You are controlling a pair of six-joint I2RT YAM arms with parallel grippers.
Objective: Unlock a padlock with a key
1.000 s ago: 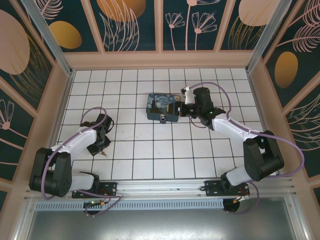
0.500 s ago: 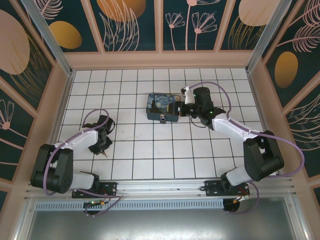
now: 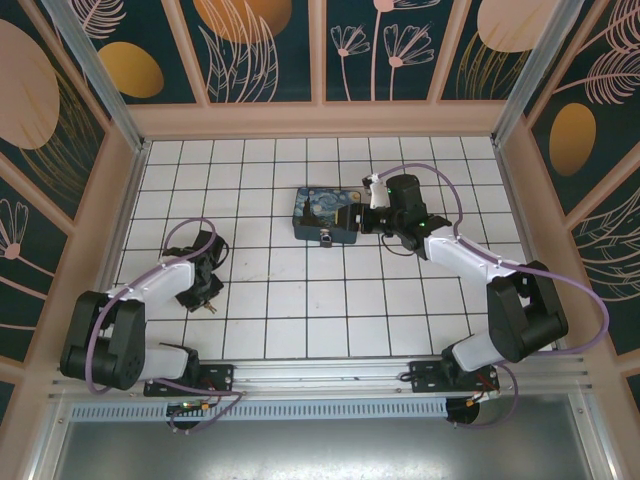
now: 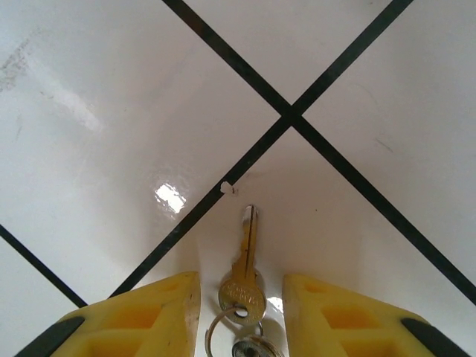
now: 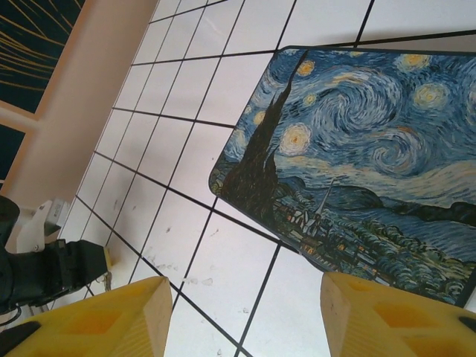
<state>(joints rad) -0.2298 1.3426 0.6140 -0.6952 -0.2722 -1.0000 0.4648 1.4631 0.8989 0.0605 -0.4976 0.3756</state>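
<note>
Left claw (image 4: 239,297): I see its blocky yellow plastic fingers (image 4: 160,316) standing apart, low over the tabletop, with nothing pinched between them.
Key (image 4: 246,253): slim, brass-coloured and flat, it lies on the tile in the gap between those fingers. Its round bow is nearest the claw and its blade points away. I can't see either finger touching it.
Key ring (image 4: 214,329): a thin silvery wire loop runs through the bow. A second key head (image 4: 253,348) sits on it at the frame's bottom edge.
Tabletop (image 4: 97,97): glossy white square tiles with black grout lines and a bright glare spot. There is a small chip on the line just ahead of the blade tip.
Right claw (image 5: 245,297): the same yellow fingers are spread wide and hold nothing, hovering over the right part of the box.
Box (image 5: 357,149): flat and rectangular with rounded corners and a blue swirly painted-sky print.
Padlock (image 3: 326,240): from the top camera I make out a tiny dark lump at the box's near edge, well apart from the key. It is too small to show detail.
</note>
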